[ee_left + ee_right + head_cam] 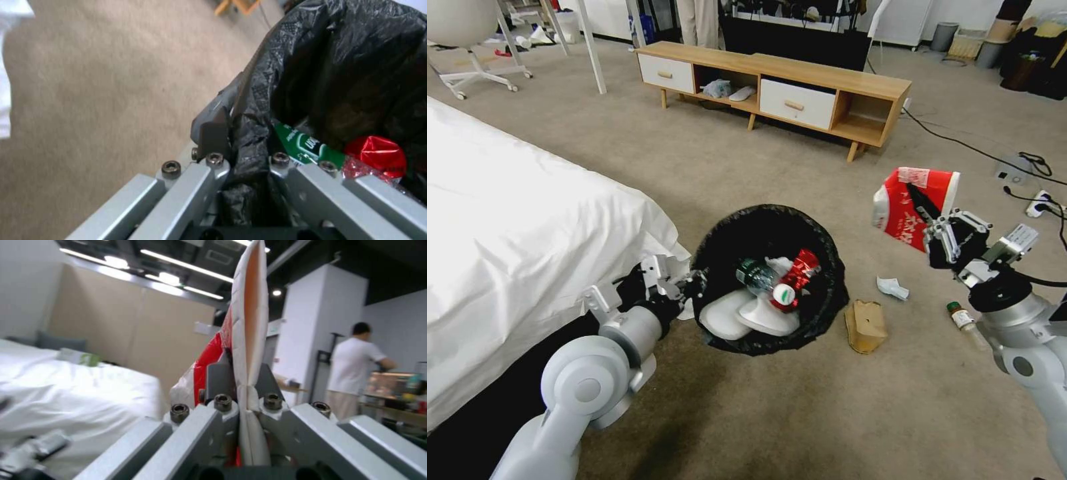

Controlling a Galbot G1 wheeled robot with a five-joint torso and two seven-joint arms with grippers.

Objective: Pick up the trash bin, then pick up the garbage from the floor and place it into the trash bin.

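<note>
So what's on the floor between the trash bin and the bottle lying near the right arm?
In the head view, a brown paper bag and a white tissue lie on the carpet between the trash bin and bottle.

No text reads clearly: the bottle's [307,146] green label beside the left tool shows white letters, illegible.

Bin [827,293] mouth open above — bed [507,233] (left) crowds it.

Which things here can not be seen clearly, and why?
- Bin: white shell hidden by its black liner, head view.
- Bottle label: text cut off by left gripper, left wrist view.
- Red-and-white bag: seen edge-on in right gripper, print unreadable.
- Floor bottle: partly behind right arm.
</note>
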